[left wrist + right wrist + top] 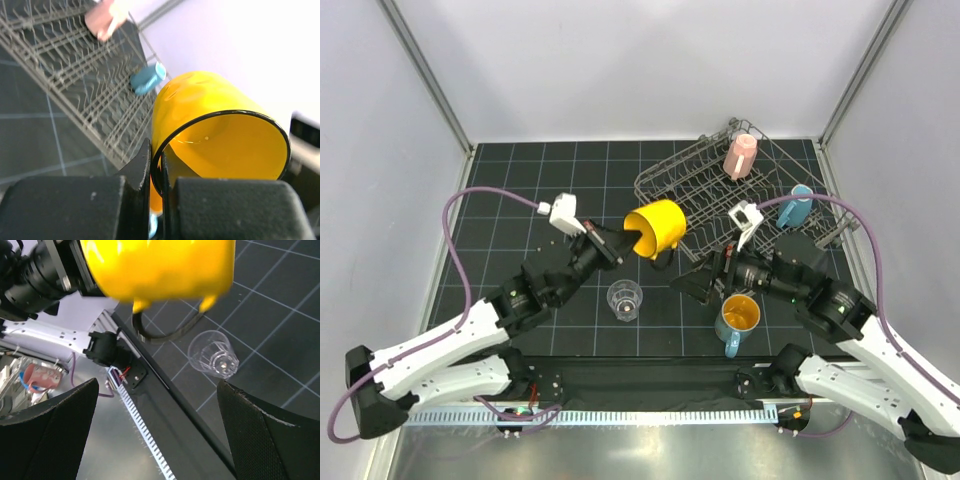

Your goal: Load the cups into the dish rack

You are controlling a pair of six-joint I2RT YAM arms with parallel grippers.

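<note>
At frame centre, a glossy yellow black-rimmed mug (658,228) — tipped sideways — is pinched at its rim by the left gripper (620,244); the right gripper (690,285) is spread wide.

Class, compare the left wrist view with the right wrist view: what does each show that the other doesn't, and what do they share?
Only the left wrist view: the dish rack seen directly, with the pink cup and a blue mug in it, and the left gripper shut on the rim of the yellow mug.
Only the right wrist view: the clear glass tumbler standing upright, and the right gripper, open and empty.
Both: the yellow mug, held in the air, and the dark gridded mat.
</note>
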